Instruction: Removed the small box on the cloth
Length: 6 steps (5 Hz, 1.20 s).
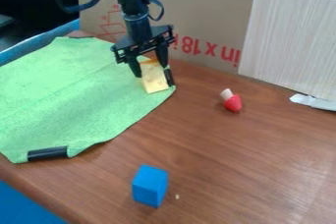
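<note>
My gripper (pixel 152 70) hangs over the right-hand corner of the green cloth (pixel 72 90), right at the small yellow box (pixel 154 81). The box has an orange upper end and stands or leans by the cloth's edge; its upper part is partly hidden by the gripper. I cannot make out whether the box touches the cloth beneath it. A black strip lies against the box's right side.
A red and white toy piece (pixel 232 101) lies to the right of the cloth, and a blue block (pixel 150 185) stands near the front. Behind the gripper rises a cardboard wall (pixel 197 14), with a pale board (pixel 289 41) at its right. A white strip (pixel 314 102) lies below that board.
</note>
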Tool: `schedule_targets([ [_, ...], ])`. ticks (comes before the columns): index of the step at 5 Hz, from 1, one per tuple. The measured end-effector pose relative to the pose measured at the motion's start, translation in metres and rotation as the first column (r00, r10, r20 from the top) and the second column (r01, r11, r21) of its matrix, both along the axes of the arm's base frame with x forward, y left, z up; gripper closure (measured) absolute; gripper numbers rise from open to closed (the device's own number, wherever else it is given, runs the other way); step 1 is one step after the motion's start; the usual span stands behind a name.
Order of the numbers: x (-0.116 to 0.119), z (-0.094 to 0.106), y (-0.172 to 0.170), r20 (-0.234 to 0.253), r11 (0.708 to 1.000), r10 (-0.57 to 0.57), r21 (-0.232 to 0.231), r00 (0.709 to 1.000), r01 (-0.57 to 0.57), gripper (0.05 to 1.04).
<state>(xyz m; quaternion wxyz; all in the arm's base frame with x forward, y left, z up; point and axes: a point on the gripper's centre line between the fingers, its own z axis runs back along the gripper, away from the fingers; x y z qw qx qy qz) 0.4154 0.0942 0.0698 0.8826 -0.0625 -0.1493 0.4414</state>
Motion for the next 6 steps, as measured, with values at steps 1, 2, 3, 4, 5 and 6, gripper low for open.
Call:
schedule_targets([
  [1,0.0,-0.001,-0.002,0.002,1.0,-0.011,-0.008,1.0,0.011,0.385],
  [2,-0.002,-0.002,-0.005,-0.005,0.999,-0.042,-0.022,0.999,0.042,0.386],
  [3,-0.004,0.016,-0.018,0.007,0.992,-0.128,-0.017,0.992,0.128,0.386],
  [4,0.0,0.035,-0.049,0.05,0.958,-0.286,0.007,0.957,0.286,0.386],
  [5,-0.016,0.038,-0.079,0.059,0.915,-0.402,0.0,0.914,0.403,0.386],
  [6,-0.037,0.027,-0.109,0.04,0.861,-0.509,0.011,0.86,0.509,0.386],
])
